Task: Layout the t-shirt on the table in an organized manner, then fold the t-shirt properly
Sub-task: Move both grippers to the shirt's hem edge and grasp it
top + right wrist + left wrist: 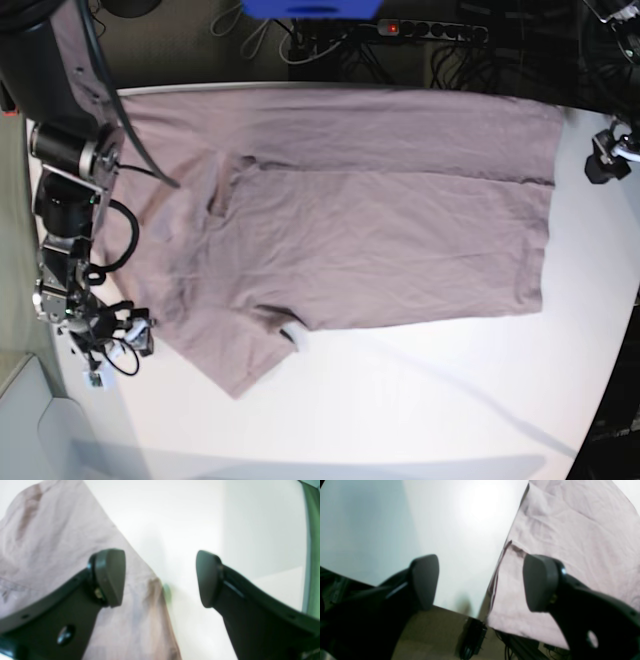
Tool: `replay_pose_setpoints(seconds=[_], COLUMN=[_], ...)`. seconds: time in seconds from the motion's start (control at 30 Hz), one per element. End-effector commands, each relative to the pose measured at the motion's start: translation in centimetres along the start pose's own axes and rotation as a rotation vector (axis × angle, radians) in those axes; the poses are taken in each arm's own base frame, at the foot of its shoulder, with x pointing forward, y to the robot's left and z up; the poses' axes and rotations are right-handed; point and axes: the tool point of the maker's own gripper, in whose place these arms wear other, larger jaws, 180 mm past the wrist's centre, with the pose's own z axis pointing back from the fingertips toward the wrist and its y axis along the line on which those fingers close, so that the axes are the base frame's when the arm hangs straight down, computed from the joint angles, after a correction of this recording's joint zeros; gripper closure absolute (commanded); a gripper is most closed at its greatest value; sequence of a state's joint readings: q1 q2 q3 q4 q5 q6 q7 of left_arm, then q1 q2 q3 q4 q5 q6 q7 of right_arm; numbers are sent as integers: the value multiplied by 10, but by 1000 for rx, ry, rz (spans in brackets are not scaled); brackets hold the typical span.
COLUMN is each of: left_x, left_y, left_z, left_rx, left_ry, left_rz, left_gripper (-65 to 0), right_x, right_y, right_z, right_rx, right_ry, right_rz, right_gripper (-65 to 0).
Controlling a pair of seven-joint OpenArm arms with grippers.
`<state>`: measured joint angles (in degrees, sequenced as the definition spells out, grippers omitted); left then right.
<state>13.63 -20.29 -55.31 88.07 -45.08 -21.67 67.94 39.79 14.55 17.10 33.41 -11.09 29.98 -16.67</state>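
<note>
t-shirt (370, 210) spread flat on table (420, 400), occupying far half in base view; near half of table left bare. far edge of shirt laid along table's far edge. one sleeve extended toward near-left, its tip nearest to viewer. right gripper (100, 335) seen at left table edge, just beside that sleeve. left gripper (605, 160) seen at right edge, near shirt's far-right corner. power strip (430, 30) & cables located behind table, beyond far edge.
</note>
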Motion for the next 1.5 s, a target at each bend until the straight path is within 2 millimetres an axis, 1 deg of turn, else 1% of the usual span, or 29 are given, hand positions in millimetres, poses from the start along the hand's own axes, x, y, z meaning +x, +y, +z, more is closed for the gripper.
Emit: replay_pose_setpoints(seconds=[0.0,0.1,0.13,0.17,0.23,0.33,0.4,0.5,0.53,0.6,0.67,0.73,0.8,0.83,0.87,1.0,1.07,1.13,1.23,1.27,1.37,1.4,1.47], left_x=[16,16,16,16,16,14,11,11,11,11,11,14,17,23,30,70,91,104,109,114,123,125,126], left_y=[0,0,0,0,0,1,2,3,3,2,2,1,2,-1,-5,-20,-31,-41,-55,-61,-86,-98,-112], left_z=[6,6,6,6,6,7,7,7,7,7,7,7,6,6,4,4,0,-15,-46,-56,-89,-99,-119], left_rx=[0,0,0,0,0,3,5,6,6,6,4,3,4,-2,-12,-44,-55,-49,-42,-38,-52,-63,-63], left_ry=[-41,-41,-41,-41,-41,-36,-29,-28,-28,-29,-30,-36,-46,-58,-76,-162,-204,-193,-126,-114,-95,-92,-77], left_rz=[-25,-25,-25,-25,-25,-25,-24,-24,-24,-25,-24,-25,-23,-26,-23,-39,-47,-70,-109,-122,-179,-209,-259], left_gripper=[-509,-509,-509,-509,-509,-509,-509,-509,-509,-509,-509,-509,-509,-509,-509,-510,-511,-512,-512,-512,-512,-512,-512], right_x=[20,14,10,-2,-7,-24,-31,-31,-31,-31,-31,-30,-30,-30,-30,-31,-31,-33,-35,-36,-37,-42,-44], right_y=[-5,-1,1,2,4,9,11,13,14,14,17,21,22,22,22,22,22,22,20,20,19,20,20], right_z=[3,2,1,0,-2,-6,-8,-9,-9,-9,-10,-12,-12,-12,-12,-12,-12,-12,-11,-11,-11,-10,-10], right_rx=[-8,-1,1,5,11,28,37,40,42,42,46,53,55,55,55,55,55,53,50,50,48,49,49], right_ry=[-59,-63,-59,-39,-39,-20,-11,-14,-14,-14,-13,-15,-15,-15,-13,-10,-10,-7,-2,0,4,11,14], right_rz=[-3,-3,-5,-11,-20,-50,-63,-64,-65,-65,-66,-66,-67,-67,-67,-67,-67,-67,-65,-65,-64,-65,-65], right_gripper=[-443,-443,-443,-443,-443,-442,-440,-434,-419,-364,-275,-170,-65,-23,0,0,0,0,0,0,0,0,0])
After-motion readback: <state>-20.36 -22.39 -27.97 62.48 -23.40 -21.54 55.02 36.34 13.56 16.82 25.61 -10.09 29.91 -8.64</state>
